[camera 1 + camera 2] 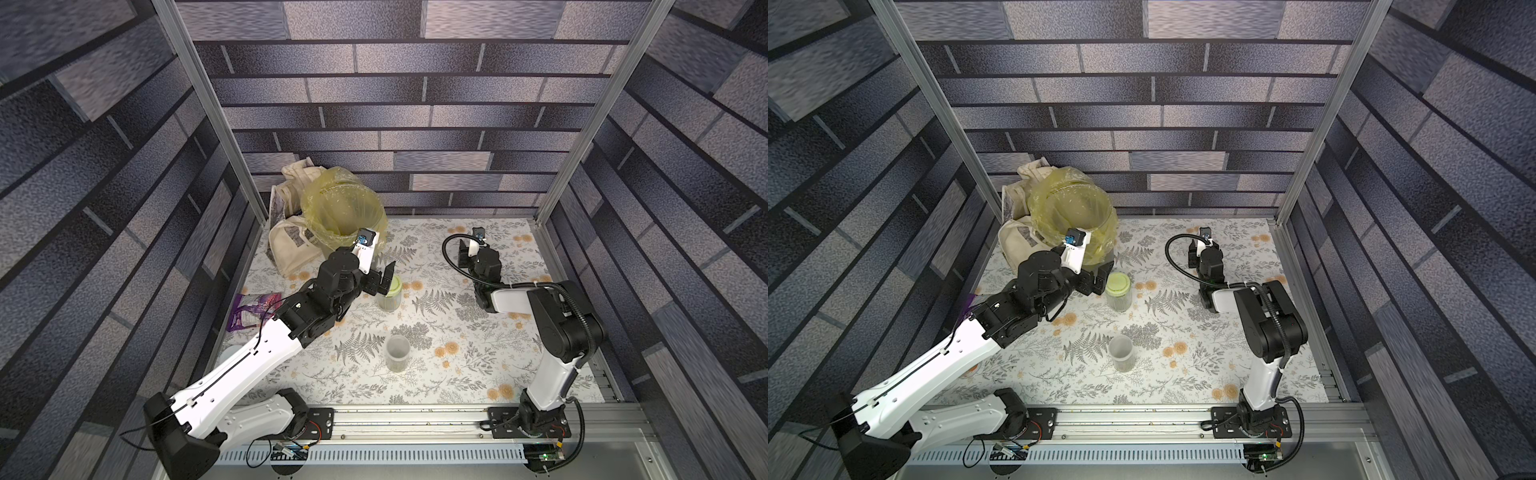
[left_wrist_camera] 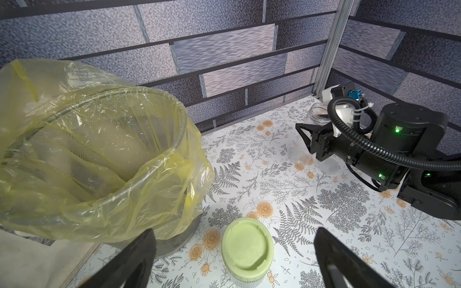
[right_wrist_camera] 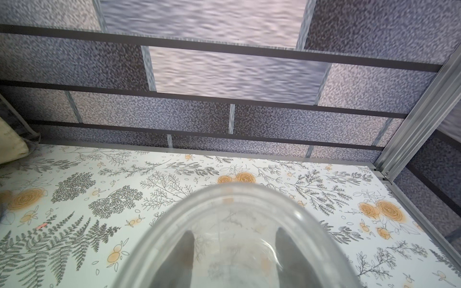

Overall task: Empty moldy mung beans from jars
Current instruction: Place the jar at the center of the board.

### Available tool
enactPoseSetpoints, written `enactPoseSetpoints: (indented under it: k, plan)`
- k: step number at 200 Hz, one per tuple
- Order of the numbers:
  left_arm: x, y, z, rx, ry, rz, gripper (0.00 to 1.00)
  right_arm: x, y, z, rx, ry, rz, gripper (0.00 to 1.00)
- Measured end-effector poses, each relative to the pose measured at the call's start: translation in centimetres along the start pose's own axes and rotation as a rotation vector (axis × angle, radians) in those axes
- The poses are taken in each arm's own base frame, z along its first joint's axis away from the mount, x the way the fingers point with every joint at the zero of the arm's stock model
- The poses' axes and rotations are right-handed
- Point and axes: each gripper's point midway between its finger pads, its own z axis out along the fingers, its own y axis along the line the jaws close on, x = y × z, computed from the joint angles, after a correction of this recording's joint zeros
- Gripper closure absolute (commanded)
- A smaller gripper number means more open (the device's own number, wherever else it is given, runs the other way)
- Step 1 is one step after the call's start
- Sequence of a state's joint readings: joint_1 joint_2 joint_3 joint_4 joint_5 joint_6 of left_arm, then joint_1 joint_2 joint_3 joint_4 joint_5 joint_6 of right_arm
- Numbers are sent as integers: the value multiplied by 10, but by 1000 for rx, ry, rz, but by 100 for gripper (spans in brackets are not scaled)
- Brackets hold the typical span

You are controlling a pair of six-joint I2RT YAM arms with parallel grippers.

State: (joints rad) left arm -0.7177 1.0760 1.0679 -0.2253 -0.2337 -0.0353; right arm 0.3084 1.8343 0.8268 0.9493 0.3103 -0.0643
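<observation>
In both top views the left tool (image 1: 384, 279) hangs with its jaws spread wide just beside the wide clear hard-walled jar (image 1: 390, 297). That jar is capped with a lime-green round lid (image 1: 395, 285) and stands upright on the floral-patterned bench (image 1: 457, 361), near the grey mesh bin lined with a yellow plastic bag (image 1: 320, 199). No mung beans show in its clear body. A lidless clear cylindrical jar (image 1: 397, 353) stands well apart, nearer the arm bases. The right tool (image 1: 462, 255) sits across the bench.

In the left wrist view, the lid shows between the two black fingers (image 2: 139, 251), neither touching it. The right tool is clamped on a slim clear jar (image 2: 316, 115).

In the right wrist view, the slim jar (image 3: 239, 207) looks empty, and the closed fingers show through its wall.

The capped jar likely handles as rigid, smooth and somewhat slippery, with little weight and nothing shifting when tipped. A hold across the body below the lid seems safest, leaving the lid free to come off.
</observation>
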Motion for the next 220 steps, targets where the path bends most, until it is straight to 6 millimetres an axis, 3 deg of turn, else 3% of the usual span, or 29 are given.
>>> enactPoseSetpoints:
  k: [130, 177, 220]
  plan:
    - [-5, 11, -13, -3, -34, -56, 0, -10, -2, 13, 30, -14, -1, 47]
    - [-6, 12, -15, 6, -39, -73, 0, -10, -3, 16, 41, 2, -4, 37]
    - [-6, 11, -15, 12, -38, -74, 0, -12, -5, 17, 56, 1, -4, 36]
